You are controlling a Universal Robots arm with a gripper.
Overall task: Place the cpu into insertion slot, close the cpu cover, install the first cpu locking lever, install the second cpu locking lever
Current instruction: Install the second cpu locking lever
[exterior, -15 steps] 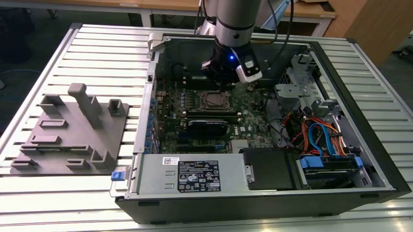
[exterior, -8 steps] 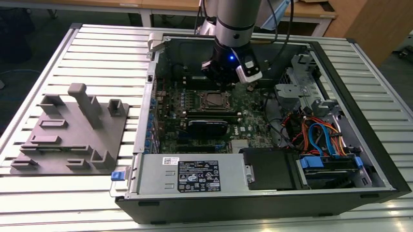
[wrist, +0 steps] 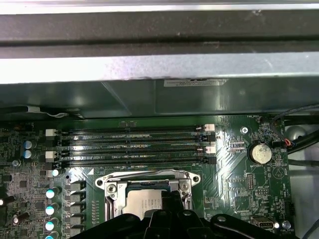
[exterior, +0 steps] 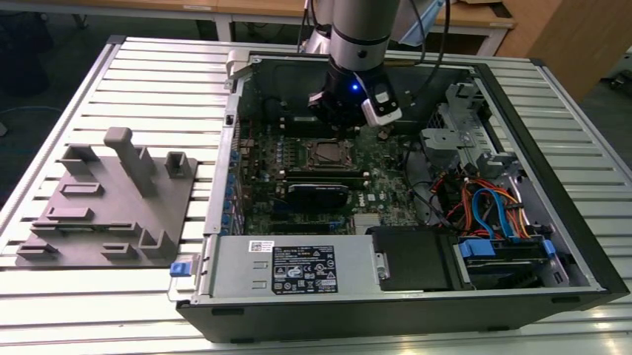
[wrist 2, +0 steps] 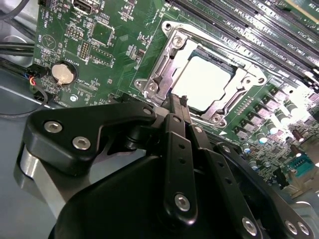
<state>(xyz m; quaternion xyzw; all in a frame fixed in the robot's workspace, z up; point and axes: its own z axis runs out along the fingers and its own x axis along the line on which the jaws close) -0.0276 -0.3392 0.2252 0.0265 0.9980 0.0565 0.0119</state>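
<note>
- An open computer case [exterior: 513, 244] is seen lying on its side on a slatted metal table [exterior: 129, 74], with the green motherboard [exterior: 266, 159] exposed inside it.
- The arm is lowered into the case near its far wall, and the gripper [exterior: 341, 122] is held just above the board, close to the socket area.
- In the second wrist view the gripper [wrist 2: 175, 102] is shown with its two black fingers pressed together, tips meeting, and nothing is pinched between them.
- The fingertips are poised just beside the far edge of the cpu cover [wrist 2: 164, 64]; whether contact is made cannot be told.
- The cpu [wrist 2: 202, 79] is seen seated in the insertion slot [exterior: 323, 153], its pale metal top showing through the cut-out of the cover.
- The cpu cover is laid flat over the chip, framing it on all sides.
- In the first wrist view the cpu [wrist: 144, 205] and cpu cover [wrist: 112, 186] are seen again, with the gripper's dark body in front of them.
- Four long memory slots [wrist: 132, 144] are set between the socket and the case wall, and a round coin battery [wrist: 260, 152] is mounted toward one corner of the board.
- A grey fixture block [exterior: 103, 200] with upright pegs is placed on the table beside the case, at the exterior view's left.
- A power supply [exterior: 286, 270] with a label is fitted along the case's near edge.
</note>
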